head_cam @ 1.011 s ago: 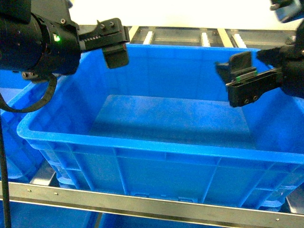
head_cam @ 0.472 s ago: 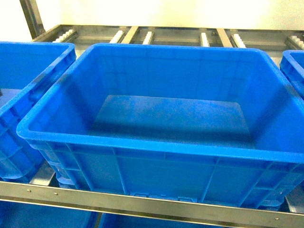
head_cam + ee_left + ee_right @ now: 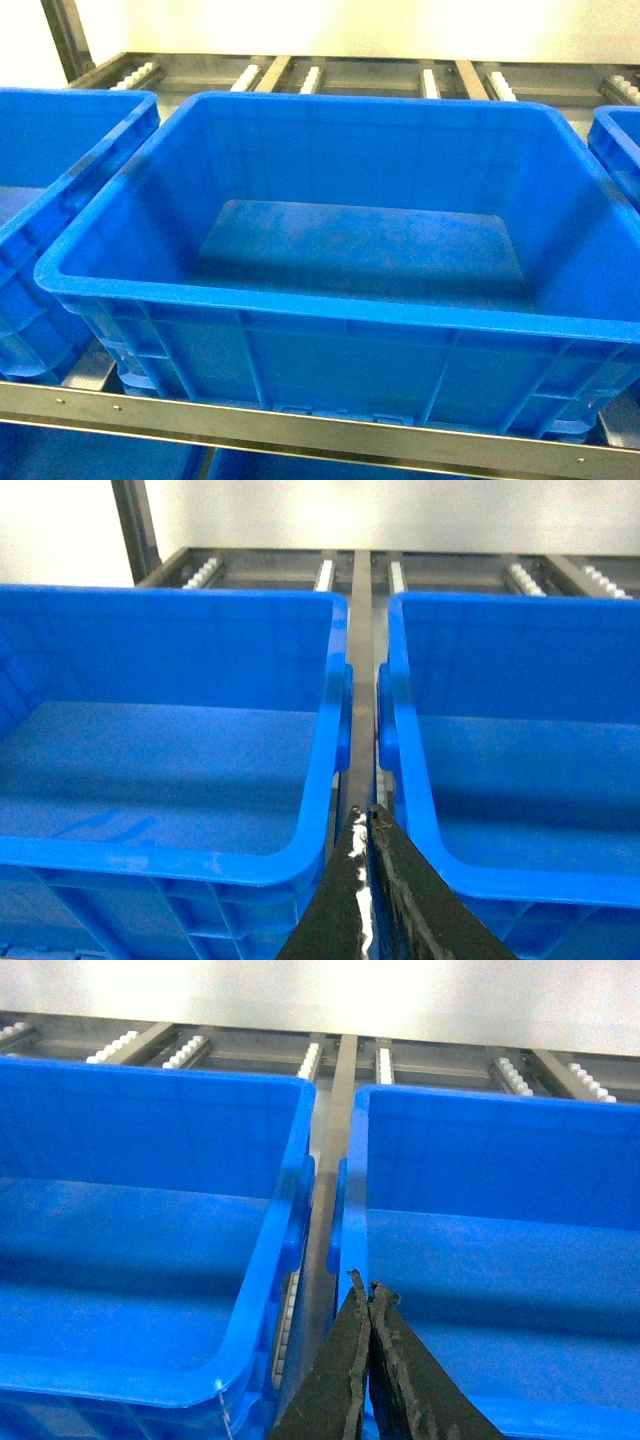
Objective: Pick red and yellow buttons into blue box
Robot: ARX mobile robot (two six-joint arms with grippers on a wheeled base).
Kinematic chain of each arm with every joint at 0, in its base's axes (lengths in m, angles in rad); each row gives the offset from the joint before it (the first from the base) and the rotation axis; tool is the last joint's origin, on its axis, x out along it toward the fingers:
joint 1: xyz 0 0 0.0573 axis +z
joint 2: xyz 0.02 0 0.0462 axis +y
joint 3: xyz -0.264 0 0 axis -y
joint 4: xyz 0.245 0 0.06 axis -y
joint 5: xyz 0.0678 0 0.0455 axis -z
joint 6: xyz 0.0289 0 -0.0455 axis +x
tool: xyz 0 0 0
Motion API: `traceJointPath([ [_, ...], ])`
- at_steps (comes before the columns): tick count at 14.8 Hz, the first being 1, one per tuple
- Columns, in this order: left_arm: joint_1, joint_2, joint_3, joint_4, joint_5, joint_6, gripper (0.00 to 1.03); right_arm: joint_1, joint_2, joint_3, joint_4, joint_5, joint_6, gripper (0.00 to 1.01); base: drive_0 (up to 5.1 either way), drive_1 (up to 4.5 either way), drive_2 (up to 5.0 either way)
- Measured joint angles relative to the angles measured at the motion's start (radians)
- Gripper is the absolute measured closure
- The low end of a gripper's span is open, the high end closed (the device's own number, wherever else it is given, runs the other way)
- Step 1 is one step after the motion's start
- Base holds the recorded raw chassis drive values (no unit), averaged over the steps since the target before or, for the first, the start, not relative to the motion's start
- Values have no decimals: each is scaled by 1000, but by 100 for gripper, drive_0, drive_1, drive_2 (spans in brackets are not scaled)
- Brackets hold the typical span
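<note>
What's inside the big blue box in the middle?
Nothing shows inside the large, deep blue plastic crate: only its bare blue floor and walls. No red or yellow buttons are there. The near wall hides a strip of floor right behind it, so that bit cannot be checked.

The box (image 3: pixel 340 300) sits mid-rack on the rollers (image 3: pixel 430 80), with one crate (image 3: pixel 60 140) just left and another (image 3: pixel 615 135) just right.
</note>
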Motion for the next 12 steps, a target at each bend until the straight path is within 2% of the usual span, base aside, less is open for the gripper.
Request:
traceJointPath([
  [5,-1,-232,-40,-179,6,0,101,0,-221,-37,-182,-3,0,99,0,0,0],
  [12,-1,-589,-45,-497,6,0,101,0,-557,-39,-489,-3,0,99,0,0,0],
])
